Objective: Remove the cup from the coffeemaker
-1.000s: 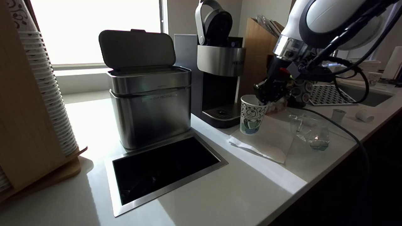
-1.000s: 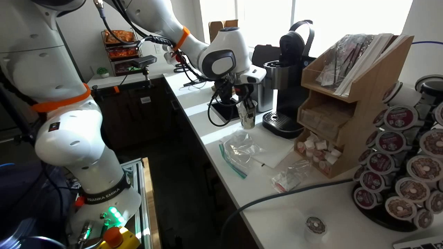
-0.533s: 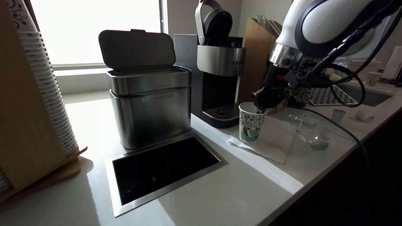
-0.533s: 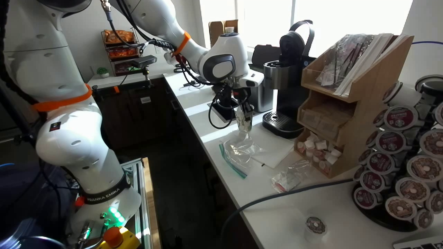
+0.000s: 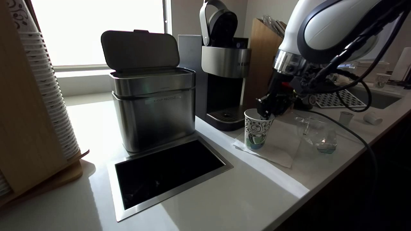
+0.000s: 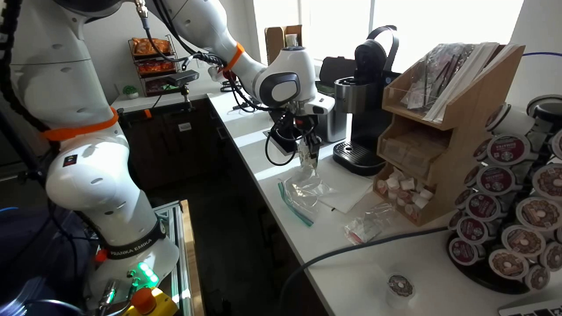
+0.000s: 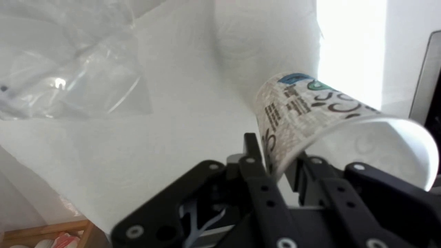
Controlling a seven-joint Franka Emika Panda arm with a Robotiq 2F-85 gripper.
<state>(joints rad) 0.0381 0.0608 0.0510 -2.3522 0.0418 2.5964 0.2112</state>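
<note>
Support under the cup [image 5: 257,131], clear of the coffeemaker [image 5: 224,62]

The patterned cup stands upright on a paper sheet [image 5: 279,141] spread over the worktop [image 5: 250,189]; in an exterior view it is apart from the drip base [image 6: 359,159]. The sheet is presumably there to catch drips, which makes it a sensible resting place for a cup taken out of the coffeemaker. The lifted head [image 5: 223,27] is perhaps up for changing a pod.

The tool [image 7: 275,151] straddles the cup's wall: in the wrist view one finger [image 7: 252,148] lies outside and its partner reaches past the rim into the mouth. That approach suits a tapered paper cup, I think, since a thin edge asks for little spread and the body need not be squeezed. A gap shows between the two, so I judge them parted, with the cup let go and its weight on the sheet.

The removal looks all but done. The next move calls for rising straight along the wall; a sideways pull could snag the rim and tip the cup. Whether it holds liquid I cannot tell, as its bottom is hidden. The plastic bag [image 6: 303,188] beside it looks light enough that a stray brush would shift it.
</note>
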